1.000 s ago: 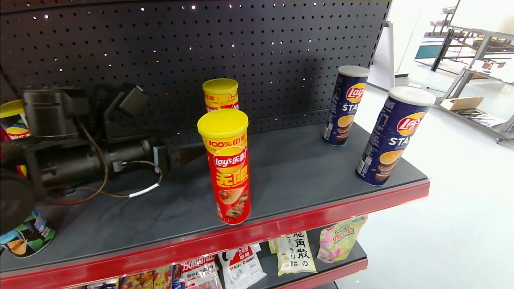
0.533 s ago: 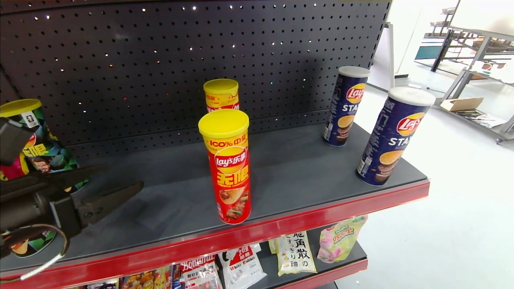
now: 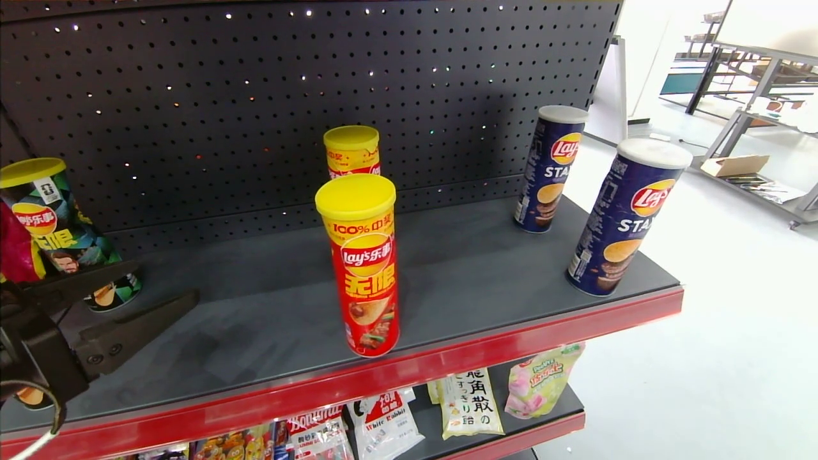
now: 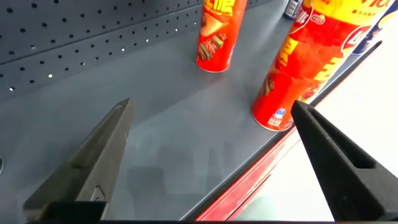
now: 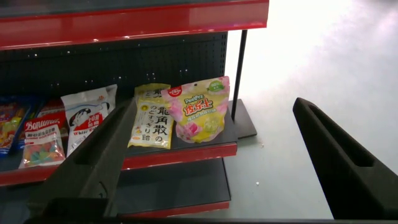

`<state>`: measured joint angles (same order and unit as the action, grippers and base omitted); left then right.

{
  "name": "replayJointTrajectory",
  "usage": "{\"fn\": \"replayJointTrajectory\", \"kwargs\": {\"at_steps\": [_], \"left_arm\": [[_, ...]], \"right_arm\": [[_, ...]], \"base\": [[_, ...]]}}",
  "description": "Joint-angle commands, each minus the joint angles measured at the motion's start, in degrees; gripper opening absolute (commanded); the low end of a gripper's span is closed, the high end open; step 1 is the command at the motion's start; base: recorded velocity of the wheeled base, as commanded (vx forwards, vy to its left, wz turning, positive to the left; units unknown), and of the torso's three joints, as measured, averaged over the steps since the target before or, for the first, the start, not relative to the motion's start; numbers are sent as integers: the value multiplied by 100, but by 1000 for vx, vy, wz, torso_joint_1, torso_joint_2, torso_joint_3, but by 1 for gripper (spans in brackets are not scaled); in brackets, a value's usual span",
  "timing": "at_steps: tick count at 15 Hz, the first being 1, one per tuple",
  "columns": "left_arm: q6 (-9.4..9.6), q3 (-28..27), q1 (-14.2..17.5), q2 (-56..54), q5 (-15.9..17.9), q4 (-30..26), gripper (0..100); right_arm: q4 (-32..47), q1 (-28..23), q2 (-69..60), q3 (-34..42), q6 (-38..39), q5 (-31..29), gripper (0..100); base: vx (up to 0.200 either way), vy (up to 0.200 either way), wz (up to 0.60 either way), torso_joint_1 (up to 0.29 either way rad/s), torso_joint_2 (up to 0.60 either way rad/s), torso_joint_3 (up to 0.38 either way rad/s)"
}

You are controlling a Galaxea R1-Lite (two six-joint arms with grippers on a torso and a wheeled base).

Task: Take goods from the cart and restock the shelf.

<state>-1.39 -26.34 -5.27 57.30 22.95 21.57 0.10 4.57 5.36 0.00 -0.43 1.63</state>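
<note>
Red can (image 3: 361, 268) is standing upright near the front edge of the shelf (image 3: 486, 268). My left fingers (image 3: 140, 322) are hanging spread and empty beside the patterned can (image 3: 57, 236); right fingers (image 5: 339, 155) spread, empty too. I'm planning a level retreat, clipping neither can.

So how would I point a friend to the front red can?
Find the upper shelf with the red lip. Near its middle stand two yellow-lidded red cans, one behind the other. Pick the front can, by the lip; the rear can stands near the pegboard.
</note>
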Motion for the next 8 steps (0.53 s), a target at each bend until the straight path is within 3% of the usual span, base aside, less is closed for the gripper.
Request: {"fn": "replayJointTrajectory", "kwargs": {"at_steps": [1, 4, 8], "left_arm": [[-2, 15, -1, -34, -10, 6, 100], [-2, 112, -1, -412, -10, -100, 100], [-2, 103, -9, -1247, 7, -1137, 100]], "right_arm": [[-1, 0, 9, 0, -1, 4, 100], [-1, 0, 9, 0, -1, 4, 100], [-1, 0, 9, 0, -1, 4, 100]], "base": [[0, 0, 0, 0, 0, 0], [0, 0, 0, 0, 0, 0], [0, 0, 0, 0, 0, 0]]}}
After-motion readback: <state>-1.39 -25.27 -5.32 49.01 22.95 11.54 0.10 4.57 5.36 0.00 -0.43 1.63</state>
